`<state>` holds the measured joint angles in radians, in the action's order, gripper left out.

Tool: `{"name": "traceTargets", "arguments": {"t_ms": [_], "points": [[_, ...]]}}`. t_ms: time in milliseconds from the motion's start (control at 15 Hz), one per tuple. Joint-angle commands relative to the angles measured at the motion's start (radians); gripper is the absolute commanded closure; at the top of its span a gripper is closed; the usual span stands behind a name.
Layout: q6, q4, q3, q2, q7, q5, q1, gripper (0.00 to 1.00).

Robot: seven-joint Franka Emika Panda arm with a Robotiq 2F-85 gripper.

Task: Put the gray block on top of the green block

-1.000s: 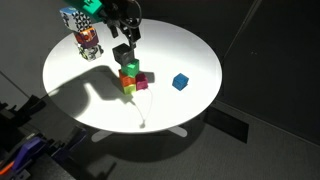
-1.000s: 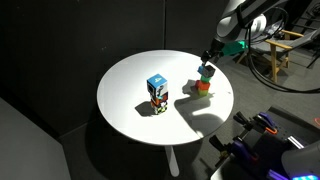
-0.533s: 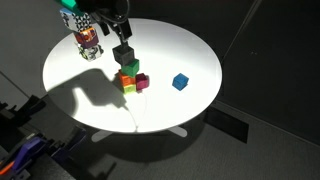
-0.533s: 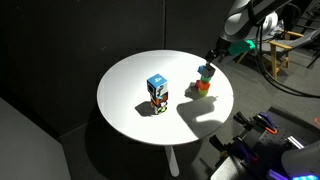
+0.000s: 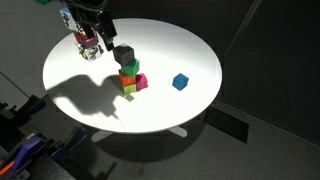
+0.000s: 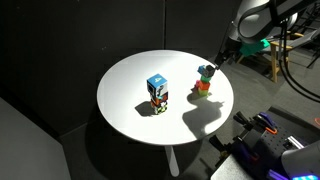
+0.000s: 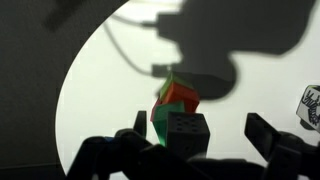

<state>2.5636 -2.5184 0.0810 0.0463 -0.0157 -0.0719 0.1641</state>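
Note:
The gray block (image 5: 123,54) sits on top of the green block (image 5: 129,68) in the cluster with orange, yellow and magenta cubes, left of the table's middle. The stack also shows in an exterior view, with the gray block (image 6: 204,71) on top. In the wrist view the gray block (image 7: 183,132) looks dark in shadow, with the green block (image 7: 160,124) under it. My gripper (image 7: 198,146) is open and empty, its fingers wide apart and clear of the gray block. In both exterior views the gripper (image 5: 100,28) (image 6: 231,47) hangs above and to the side of the stack.
A blue cube (image 5: 180,82) lies alone on the round white table (image 5: 190,50). A tall stack of patterned colourful boxes (image 5: 88,40) (image 6: 157,92) stands near the table's edge. Dark floor and walls surround the table; a chair stands behind it.
The gripper has let go of the gray block, which stays on the green block. The gripper has risen and drawn away from the stack.

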Motion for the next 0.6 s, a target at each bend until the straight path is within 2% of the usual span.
{"name": "traceTargets", "arguments": {"t_ms": [0, 333, 533], "points": [[-0.108, -0.045, 0.005, 0.101, 0.041, -0.034, -0.019, 0.0], [-0.238, -0.062, -0.002, 0.19, 0.06, -0.033, -0.025, 0.0], [-0.265, -0.085, -0.008, 0.248, 0.075, -0.033, -0.023, 0.0]]}}
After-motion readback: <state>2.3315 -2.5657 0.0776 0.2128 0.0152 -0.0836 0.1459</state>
